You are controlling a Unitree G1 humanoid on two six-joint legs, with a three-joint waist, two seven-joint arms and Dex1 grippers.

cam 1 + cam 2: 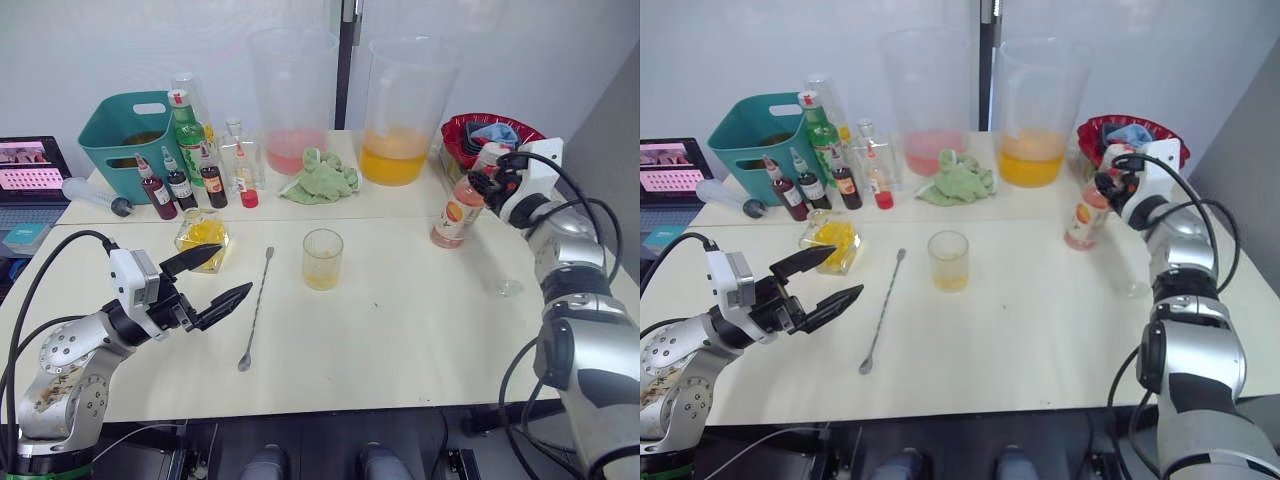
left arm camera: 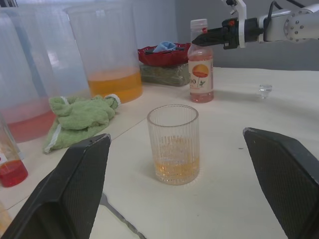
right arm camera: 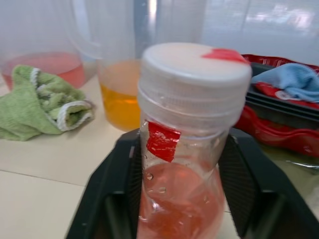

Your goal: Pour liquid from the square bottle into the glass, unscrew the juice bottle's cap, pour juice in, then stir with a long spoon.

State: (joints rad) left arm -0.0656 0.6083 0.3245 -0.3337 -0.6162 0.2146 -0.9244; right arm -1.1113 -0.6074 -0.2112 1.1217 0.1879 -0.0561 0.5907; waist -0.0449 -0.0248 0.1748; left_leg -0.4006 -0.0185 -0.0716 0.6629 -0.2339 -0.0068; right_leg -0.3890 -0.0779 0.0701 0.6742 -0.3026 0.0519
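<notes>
The right claw [image 1: 478,186] is pinching the juice bottle [image 1: 456,216] at its neck, just under the white cap [image 3: 194,67]; the bottle is standing upright at the table's [image 1: 420,330] right, pink-orange liquid inside. The left claw [image 1: 212,279] is hovering spread near the square bottle [image 1: 203,238], beside the spoon [image 1: 255,310] and glass [image 1: 322,259].

arms: silver metal, rounded joints | wrists: white housings | cables: black, looping | gripper fingers [image 1: 222,303]: black, tapered
</notes>
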